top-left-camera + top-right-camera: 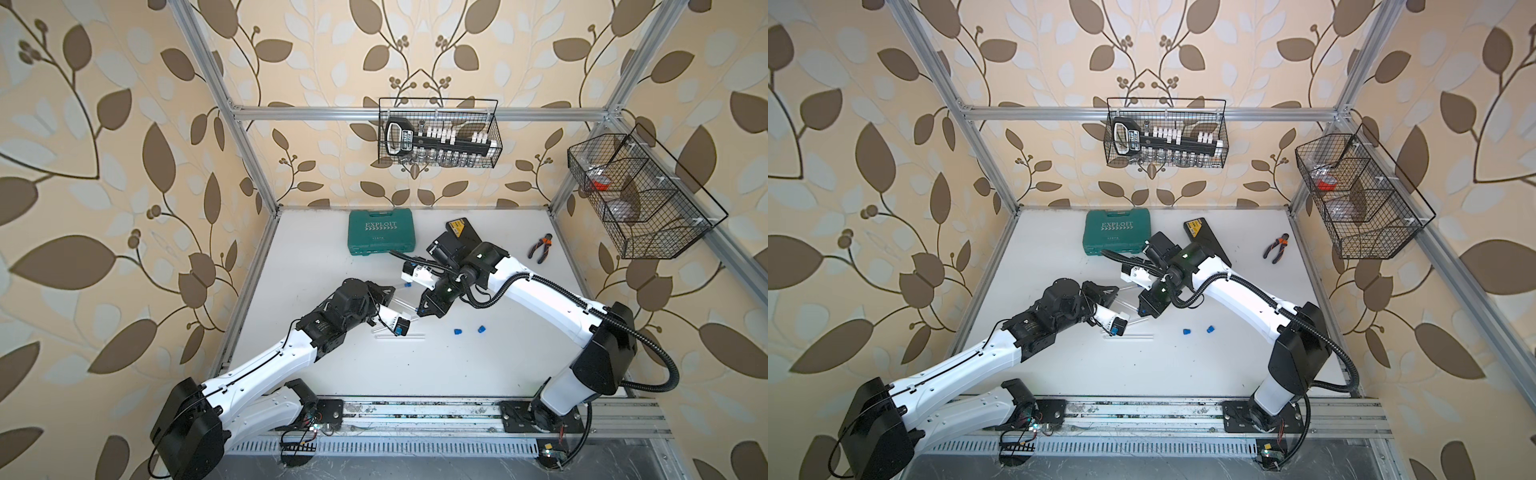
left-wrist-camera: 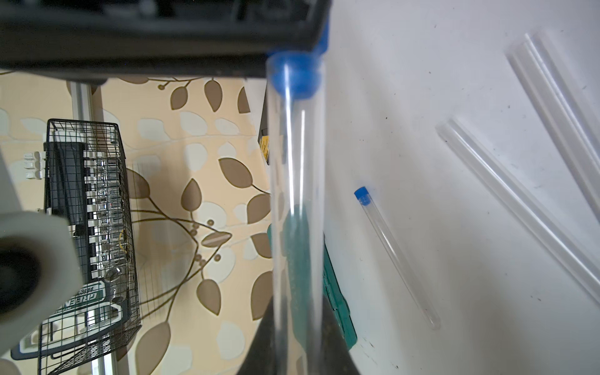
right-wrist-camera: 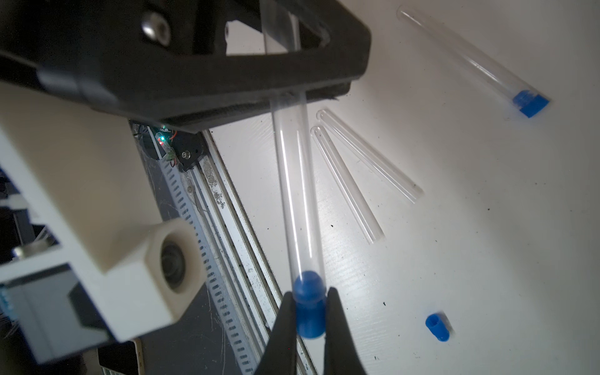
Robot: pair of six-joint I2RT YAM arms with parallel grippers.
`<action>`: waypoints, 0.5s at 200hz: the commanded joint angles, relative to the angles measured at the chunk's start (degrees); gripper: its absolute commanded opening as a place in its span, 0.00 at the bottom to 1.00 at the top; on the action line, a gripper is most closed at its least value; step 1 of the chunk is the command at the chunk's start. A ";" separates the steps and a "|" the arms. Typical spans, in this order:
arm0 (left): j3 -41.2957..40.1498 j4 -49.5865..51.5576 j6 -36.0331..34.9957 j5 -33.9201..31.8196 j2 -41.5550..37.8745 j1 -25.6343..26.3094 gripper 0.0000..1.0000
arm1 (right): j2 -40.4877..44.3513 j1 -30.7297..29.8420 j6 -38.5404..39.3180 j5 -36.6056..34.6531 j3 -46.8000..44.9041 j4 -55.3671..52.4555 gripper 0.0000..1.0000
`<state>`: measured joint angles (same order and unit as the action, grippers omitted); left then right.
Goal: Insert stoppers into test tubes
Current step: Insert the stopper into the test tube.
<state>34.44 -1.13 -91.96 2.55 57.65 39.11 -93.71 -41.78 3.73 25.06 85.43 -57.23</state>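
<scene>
Left jaws pinch the held test tube, well back from its mouth. Right jaws pinch a stopper: nose inside the tube mouth, body outside. The tube's long axis runs straight from 1 pair of jaws to the other, clear of the table. Judgement: the remaining push goes along that axis, right arm driving.

Lying on the table, apart from the held tube:
- 1 capped tube
- 2 bare tubes side by side
- 2 loose stoppers

Nothing obstructs.
</scene>
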 commanded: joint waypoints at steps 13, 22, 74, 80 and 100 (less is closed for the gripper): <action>-0.21 6.70 -5.57 17.59 0.34 7.40 0.00 | 1.22 1.36 -1.88 -0.44 2.35 29.54 0.16; 0.18 6.54 -5.26 15.57 0.53 7.38 0.00 | 2.51 1.73 -2.36 -0.46 1.48 30.49 0.22; -1.13 -1.48 5.17 12.00 0.98 7.23 0.00 | 15.13 9.31 -8.32 2.60 -6.55 35.37 0.54; -1.57 -3.94 8.75 11.80 1.05 7.01 0.00 | 16.59 10.35 -9.76 2.07 -7.61 35.21 0.58; -2.83 -12.99 26.01 12.31 1.09 4.96 0.00 | 21.72 15.19 -17.35 -0.07 -10.77 33.37 0.60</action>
<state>33.12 -2.59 -85.25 12.34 58.78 46.09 -76.51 -30.50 -4.86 25.98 78.46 -24.73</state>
